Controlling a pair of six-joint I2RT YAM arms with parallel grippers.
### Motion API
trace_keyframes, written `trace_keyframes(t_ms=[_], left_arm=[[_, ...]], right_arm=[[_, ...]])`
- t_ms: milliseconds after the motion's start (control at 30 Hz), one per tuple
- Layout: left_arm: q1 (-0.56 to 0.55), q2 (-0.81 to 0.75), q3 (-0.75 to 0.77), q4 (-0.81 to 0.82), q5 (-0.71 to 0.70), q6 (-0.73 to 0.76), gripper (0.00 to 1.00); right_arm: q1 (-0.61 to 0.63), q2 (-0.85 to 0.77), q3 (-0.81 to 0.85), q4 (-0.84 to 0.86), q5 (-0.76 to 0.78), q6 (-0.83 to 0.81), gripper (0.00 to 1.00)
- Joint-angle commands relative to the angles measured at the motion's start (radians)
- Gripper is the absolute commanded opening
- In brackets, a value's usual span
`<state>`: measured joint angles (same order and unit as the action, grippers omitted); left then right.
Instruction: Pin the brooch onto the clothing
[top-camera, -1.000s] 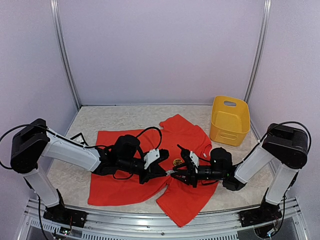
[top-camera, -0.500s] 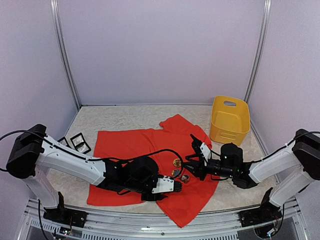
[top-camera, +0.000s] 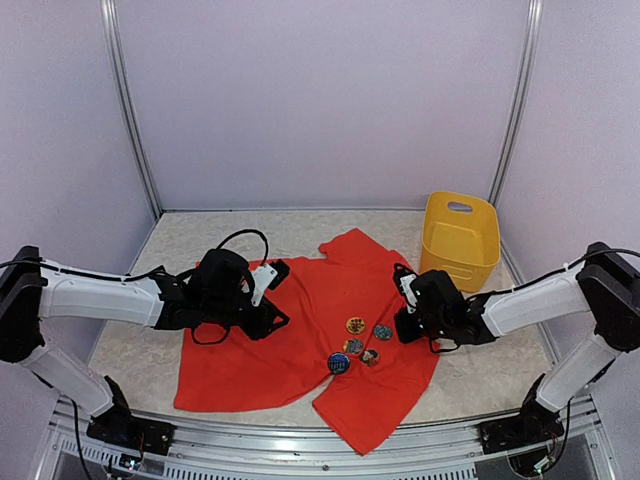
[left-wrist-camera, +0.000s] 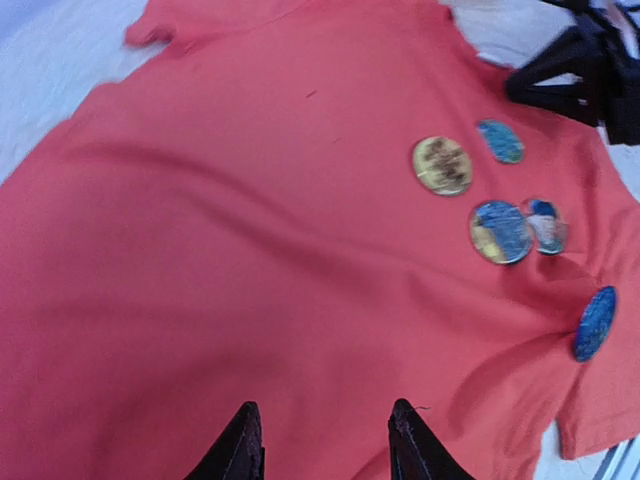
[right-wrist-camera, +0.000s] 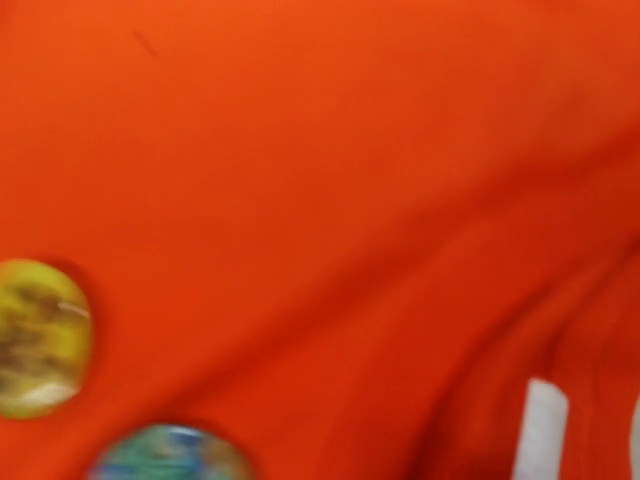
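The clothing, a red T-shirt (top-camera: 290, 345), lies spread flat on the table. Several round brooches rest on its right half: a yellow one (top-camera: 355, 325), a teal one (top-camera: 382, 331) and a blue one (top-camera: 338, 362). In the left wrist view they appear as yellow (left-wrist-camera: 442, 165), teal (left-wrist-camera: 499, 141) and blue (left-wrist-camera: 595, 323). My left gripper (left-wrist-camera: 322, 440) hovers open over bare red fabric, well left of the brooches (top-camera: 272, 300). My right gripper (top-camera: 405, 315) sits low at the shirt's right edge beside the teal brooch (right-wrist-camera: 170, 455). Its fingers are hidden and the right wrist view is blurred.
A yellow plastic basket (top-camera: 460, 240) stands at the back right, just beyond the shirt's sleeve. The pale table surface (top-camera: 230, 235) runs behind the shirt. Metal frame posts and the lilac walls close in the back and sides.
My left arm has pulled back from the shirt's lower middle to its left side, its gripper now open. The right gripper has drawn right and shut. More brooches now show on the shirt.
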<state>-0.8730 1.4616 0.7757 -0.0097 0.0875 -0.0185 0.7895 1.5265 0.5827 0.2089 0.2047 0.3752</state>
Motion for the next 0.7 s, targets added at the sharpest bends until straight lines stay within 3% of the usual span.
trace_keyframes(t_ms=[0, 233, 400, 533, 667], left_arm=[[0.085, 0.056, -0.112, 0.041, -0.17, -0.375, 0.39], [0.267, 0.203, -0.104, 0.078, -0.292, -0.386, 0.38], [0.294, 0.268, 0.006, 0.074, -0.333, -0.286, 0.37], [0.266, 0.204, -0.006, 0.106, -0.345, -0.281, 0.39], [0.259, 0.073, -0.065, 0.082, -0.372, -0.357, 0.42]], right_arm=[[-0.047, 0.122, 0.085, -0.236, 0.038, 0.083, 0.02], [-0.17, 0.336, 0.282, -0.316, 0.054, -0.021, 0.01], [-0.187, 0.417, 0.481, -0.382, 0.07, -0.145, 0.01], [-0.178, 0.37, 0.542, -0.449, 0.071, -0.202, 0.04], [-0.096, 0.234, 0.485, -0.462, -0.013, -0.237, 0.05]])
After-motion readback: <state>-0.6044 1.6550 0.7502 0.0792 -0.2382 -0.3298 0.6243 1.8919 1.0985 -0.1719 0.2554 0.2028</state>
